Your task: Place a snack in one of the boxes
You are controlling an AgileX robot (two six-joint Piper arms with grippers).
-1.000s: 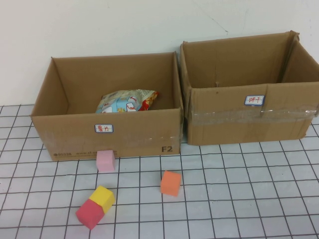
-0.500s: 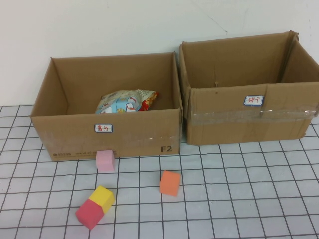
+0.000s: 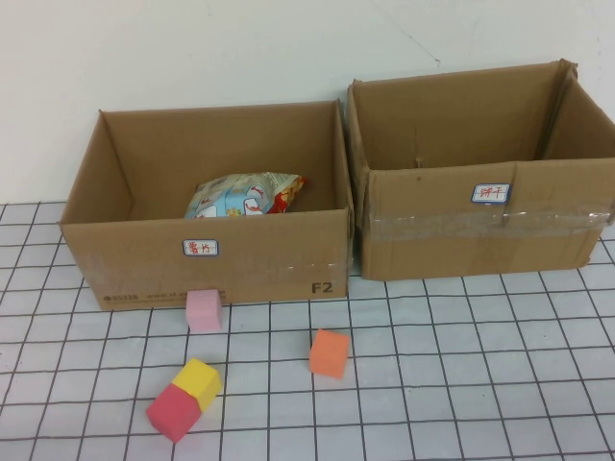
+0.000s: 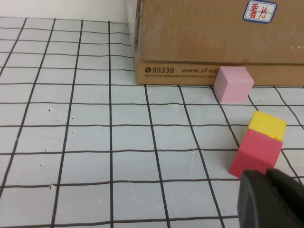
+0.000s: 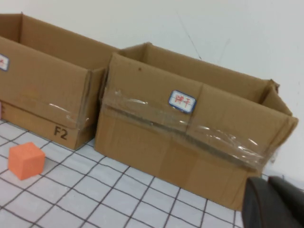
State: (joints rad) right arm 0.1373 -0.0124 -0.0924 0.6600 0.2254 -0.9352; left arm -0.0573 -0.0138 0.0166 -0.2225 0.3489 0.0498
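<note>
Neither gripper appears in the high view. Only a dark edge of the left gripper [image 4: 270,199] shows in its wrist view, low over the near-left tabletop [image 3: 461,384] just beside the red block [image 4: 255,153], and a dark edge of the right gripper [image 5: 278,202] shows in its own view, near the right box [image 3: 480,182]. Both are fully shut, and nothing is visibly held.

The snack bag [image 3: 245,195] already lies inside the left box [image 3: 207,206], toward its far wall and a little right of centre, resting tilted on the box floor. It is a crinkled, puffy foil packet printed in pale blue, white and red with a yellowish top seam; it looks light and easily crushed. The right box, as far as its interior shows, holds nothing.

Judged from this, the placing step looks done and the left arm seems parked clear of the boxes, while the right one is still moving. If anything remains, it calls only for keeping both arms away from the cardboard walls.

On the tabletop in front of the left box sit a pink block [image 3: 204,310] touching the box front, a yellow block [image 3: 197,380] pressed against the red block, and an orange block [image 3: 330,352] further right, apart from the others.
</note>
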